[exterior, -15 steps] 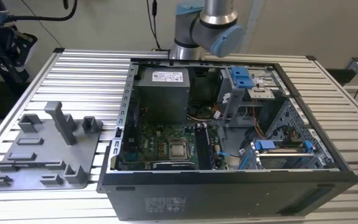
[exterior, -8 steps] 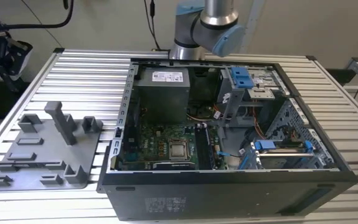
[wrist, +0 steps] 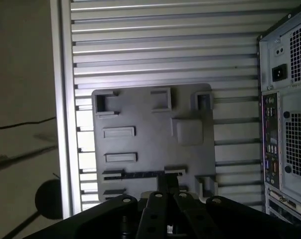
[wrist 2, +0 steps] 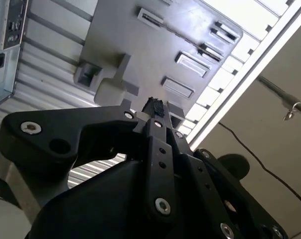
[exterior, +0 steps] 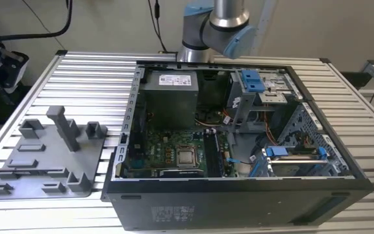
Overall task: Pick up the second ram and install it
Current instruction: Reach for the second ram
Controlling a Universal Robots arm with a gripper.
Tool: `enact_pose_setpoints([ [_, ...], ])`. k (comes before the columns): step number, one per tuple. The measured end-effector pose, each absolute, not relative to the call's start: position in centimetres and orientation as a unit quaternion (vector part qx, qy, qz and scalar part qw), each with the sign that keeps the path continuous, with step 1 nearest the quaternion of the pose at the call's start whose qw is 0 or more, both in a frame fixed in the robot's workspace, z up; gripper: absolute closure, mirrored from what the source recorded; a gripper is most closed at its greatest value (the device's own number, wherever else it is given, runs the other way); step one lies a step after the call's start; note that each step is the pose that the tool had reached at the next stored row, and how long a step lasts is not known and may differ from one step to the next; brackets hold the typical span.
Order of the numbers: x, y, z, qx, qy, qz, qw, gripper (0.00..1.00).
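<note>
My gripper (wrist 2: 155, 107) hangs high above the grey plastic tray (wrist: 150, 134), with its dark fingers drawn together and nothing visible between them. In the first wrist view the gripper (wrist: 168, 185) sits just over the tray's near edge. A thin dark strip that looks like the second ram (wrist: 135, 175) lies edge-up in a long holder on the tray, close beside the fingertips in that view. In the exterior view the tray (exterior: 44, 156) rests on the slatted table at the view's left, and the same long holder (exterior: 34, 171) runs along its front part.
An open black computer case (exterior: 239, 146) lies to the tray's right in the exterior view, showing its motherboard (exterior: 174, 151), memory slots (exterior: 212, 155) and power supply (exterior: 167, 97). The arm's base (exterior: 213, 24) stands behind the case. The case's rear panel (wrist: 285, 124) borders the tray in the first wrist view.
</note>
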State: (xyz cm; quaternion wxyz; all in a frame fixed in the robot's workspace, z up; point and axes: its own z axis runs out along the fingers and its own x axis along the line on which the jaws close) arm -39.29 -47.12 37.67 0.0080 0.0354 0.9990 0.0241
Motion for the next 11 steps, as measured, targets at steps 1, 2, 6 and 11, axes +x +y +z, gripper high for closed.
enact_pose_setpoints([
  [1,-39.29,-47.32,37.65,0.035,0.999,0.024,0.008,0.89],
  [2,-39.29,-47.51,37.63,0.035,0.999,0.024,0.008,0.89],
  [6,-39.29,-47.73,37.62,0.036,0.999,0.024,0.008,0.89],
  [11,-39.29,-47.74,37.61,0.035,0.999,0.025,0.008,0.89],
])
